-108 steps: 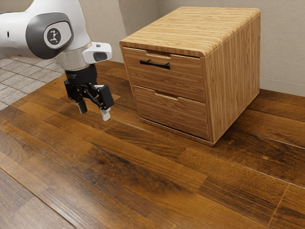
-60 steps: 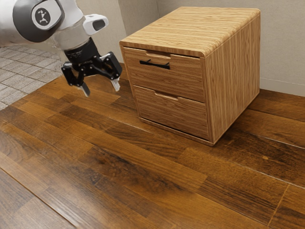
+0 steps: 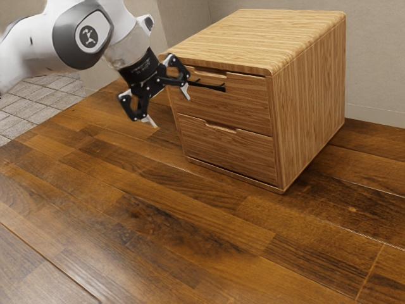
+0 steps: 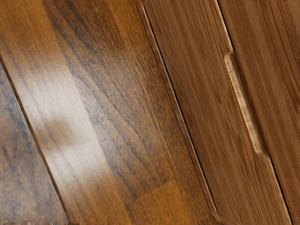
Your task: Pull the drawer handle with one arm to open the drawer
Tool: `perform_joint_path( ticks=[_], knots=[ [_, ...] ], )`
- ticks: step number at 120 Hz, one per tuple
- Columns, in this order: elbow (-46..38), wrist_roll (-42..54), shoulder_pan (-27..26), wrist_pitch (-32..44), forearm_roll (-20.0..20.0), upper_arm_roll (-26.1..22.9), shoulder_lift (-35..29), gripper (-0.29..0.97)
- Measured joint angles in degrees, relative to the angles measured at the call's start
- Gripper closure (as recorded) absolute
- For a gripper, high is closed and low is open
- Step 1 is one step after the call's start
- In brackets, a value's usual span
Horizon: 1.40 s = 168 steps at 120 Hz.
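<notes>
On the floor (image 3: 190, 247), the cabinet (image 3: 304, 95) stands with its upper drawer (image 3: 250, 107) shut. The hand (image 3: 168, 108) is held just beside it, spread apart and empty, with the black handle (image 3: 212, 86) at its two o'clock. The bar should be straddled squarely before being pulled.

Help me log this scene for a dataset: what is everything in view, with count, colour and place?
cabinet: one, light wood, on the floor at the exterior view's right.
top drawer: one, light wood, front flush.
handle: one, black bar, on the top drawer.
lower drawer: one, light wood, under the top drawer.
floor: one, dark wood planks, under the cabinet.
tiles: several, grey, exterior view's upper left.
arm: one, white and grey, from the exterior view's upper left.
gripper: one, black, jaws open, by the handle's end.
</notes>
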Motion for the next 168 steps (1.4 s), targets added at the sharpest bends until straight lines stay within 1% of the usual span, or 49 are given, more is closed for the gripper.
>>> perform_joint_path(
  ticks=[9, 19, 28, 50, 68, 97, 125, 168],
  knots=[
    [-0.2, -4.3, -0.7, 1.8, -0.3, 0.0, 0.1, 0.0],
    [-3.0, -8.5, -1.0, 4.4, -0.6, 0.0, -1.5, 0.0],
    [-3.9, -11.8, -0.9, 6.7, -0.7, 0.0, -1.7, 0.0],
    [-3.5, -18.3, -1.4, 11.0, -0.5, -0.1, -0.6, 0.0],
    [-2.8, -22.3, -1.3, 13.0, -0.4, -0.2, 0.5, 0.0],
    [1.2, -26.8, -1.0, 14.2, -0.3, -0.5, 3.8, 0.0],
    [1.7, -29.8, -0.5, 14.6, -0.2, -0.5, 5.1, 0.0],
    [5.0, -32.5, -0.4, 14.8, -0.2, -0.7, 7.8, 0.0]
  ],
)
